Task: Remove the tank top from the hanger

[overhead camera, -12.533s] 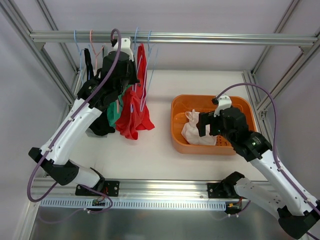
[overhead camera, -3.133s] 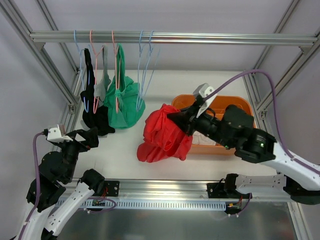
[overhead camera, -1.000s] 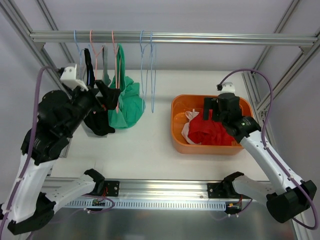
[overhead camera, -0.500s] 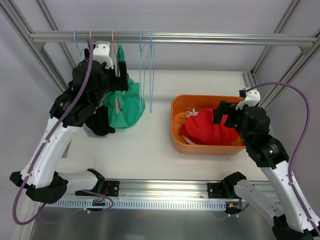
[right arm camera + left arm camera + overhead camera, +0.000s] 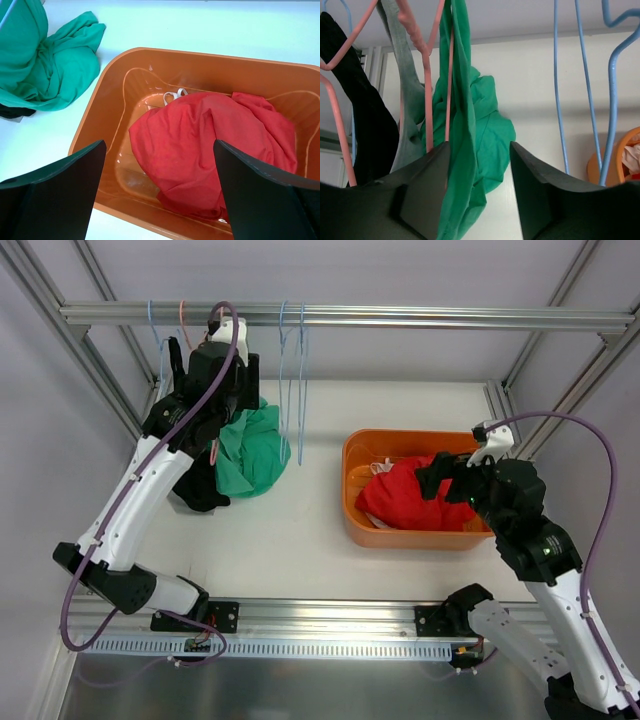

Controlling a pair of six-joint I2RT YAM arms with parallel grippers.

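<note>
The left tool (image 5: 475, 200) is sitting in the crowded stretch under the rail (image 5: 400, 316); the green top (image 5: 470, 125) is filling most of the gap between its fingers, leaving only a slit beside the right one; the pink hanger (image 5: 426, 100) is running down just above the left finger; the grey top (image 5: 402, 100) and black top (image 5: 365, 115) are closing off the left side. To the right, empty blue hangers (image 5: 611, 100) are hanging as thin bars, with open air before them; beyond, the table (image 5: 300, 530) is lying bare up to the bin (image 5: 350, 510). The right tool (image 5: 160, 200) is hovering over the bin, fingers spread wide; the red top (image 5: 210, 135) is heaping over most of its floor, leaving bare room along the left wall.
</note>
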